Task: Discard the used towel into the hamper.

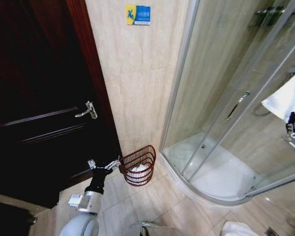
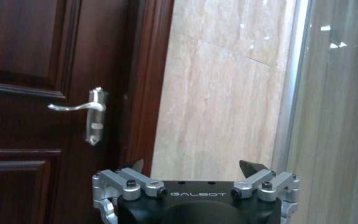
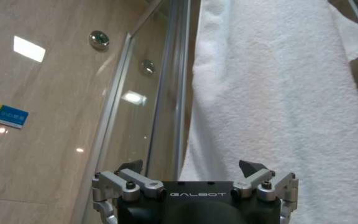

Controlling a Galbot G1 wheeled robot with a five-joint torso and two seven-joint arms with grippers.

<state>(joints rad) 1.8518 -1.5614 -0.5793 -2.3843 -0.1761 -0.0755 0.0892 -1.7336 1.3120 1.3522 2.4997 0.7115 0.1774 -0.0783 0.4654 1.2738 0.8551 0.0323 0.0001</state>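
Note:
The hamper [image 1: 138, 165], a round reddish-brown ribbed basket, stands on the floor against the tiled wall beside the door, with white cloth [image 1: 139, 170] inside it. A white towel [image 1: 286, 97] hangs at the right by the shower glass; in the right wrist view the towel [image 3: 278, 93] hangs just ahead of my right gripper [image 3: 191, 166], which is open with nothing between its fingers. That right gripper [image 1: 294, 130] sits at the right edge of the head view, just under the towel. My left gripper [image 1: 104, 163] is open and low, just left of the hamper, facing the door [image 2: 195, 167].
A dark wooden door [image 1: 34, 98] with a metal handle [image 2: 79, 106] fills the left. The curved glass shower enclosure [image 1: 221, 147] takes up the right. More white cloth [image 1: 238, 229] lies on the floor near the bottom edge. Tiled floor lies open between hamper and shower.

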